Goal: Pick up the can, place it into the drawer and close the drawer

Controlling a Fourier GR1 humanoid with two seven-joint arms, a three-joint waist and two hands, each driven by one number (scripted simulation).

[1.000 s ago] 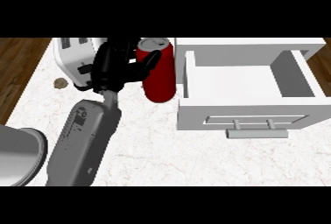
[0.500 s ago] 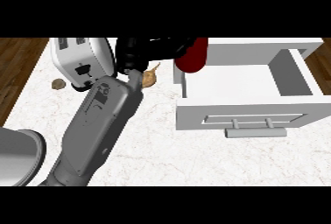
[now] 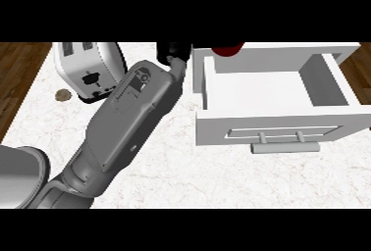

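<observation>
The red can (image 3: 228, 48) shows only as a small piece at the view's top edge, above the back left corner of the open white drawer (image 3: 272, 128). My left hand (image 3: 174, 51) is at the top edge just left of the can, mostly cut off; it carries the can in the air. The grey left forearm (image 3: 127, 117) runs diagonally from the lower left up to it. The drawer's inside is bare white, and its handle (image 3: 285, 146) faces me. My right hand does not show.
A white toaster (image 3: 91, 68) stands at the counter's back left, close to the forearm. A small brown round thing (image 3: 64, 95) lies by the left edge. A grey rounded object (image 3: 18, 176) fills the lower left corner. Wooden floor borders both sides.
The left hand has lifted the can off the counter and carried it up and to the right, to the drawer's back left corner. The view has barely shifted.
</observation>
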